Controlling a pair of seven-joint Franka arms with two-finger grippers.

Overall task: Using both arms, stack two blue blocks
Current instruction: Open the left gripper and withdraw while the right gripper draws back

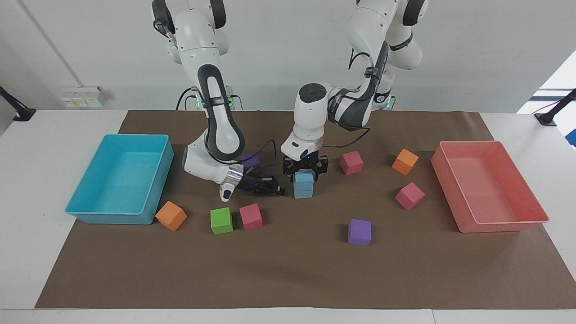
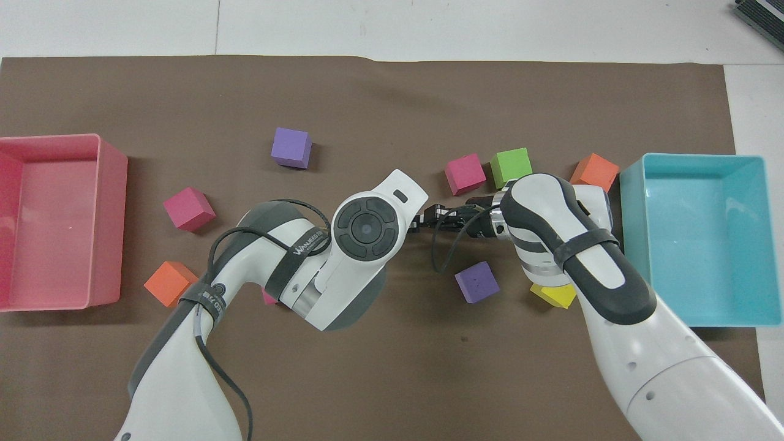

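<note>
facing view: two blue blocks [image 1: 303, 185] stacked one on the other mid tabletop [image 1: 288, 270], between the purple cube [image 1: 359, 232] and the robots. left gripper [image 1: 304, 169] directly over the stack, fingers spread either side of the top block, not pinching it. right gripper [image 1: 275, 188] low, just beside the stack toward the right arm's end, lying sideways, fingertips together and empty

overhead view: left arm's wrist [image 2: 366, 225] hides the stack. right gripper [image 2: 436, 216] pokes out beside it. turquoise tray [image 2: 753, 245] and pink tray [image 2: 104, 233] at the tabletop's two ends
</note>
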